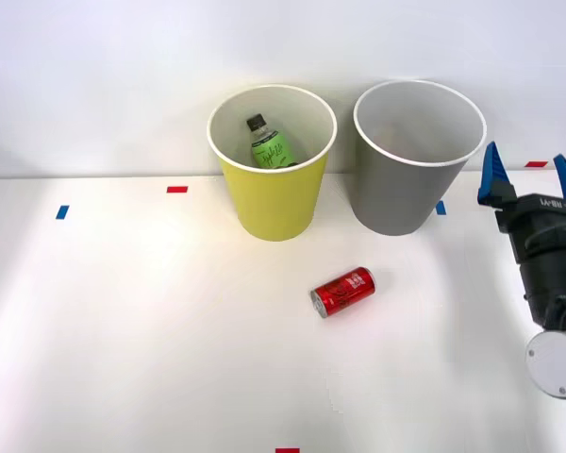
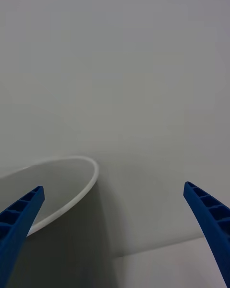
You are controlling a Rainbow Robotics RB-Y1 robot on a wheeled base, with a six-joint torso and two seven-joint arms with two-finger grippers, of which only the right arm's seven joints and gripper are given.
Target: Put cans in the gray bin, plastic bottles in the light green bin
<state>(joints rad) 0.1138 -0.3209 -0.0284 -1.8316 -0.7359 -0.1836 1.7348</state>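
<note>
1. Plainly, the red can (image 1: 343, 291) lies on its side on the white worktop (image 1: 151, 330), in front of the two bins and between them, its long axis running diagonally, silver top toward the robot's left.
2. The plastic bottle (image 1: 269, 143) already stands inside the light green bin (image 1: 274, 203); the gray bin (image 1: 406, 189) is just beside it.
3. The right gripper (image 1: 531, 176) hovers beside the gray bin's rim, fingers spread wide and empty.
4. The can lies left of and nearer the robot than those fingers.
</note>
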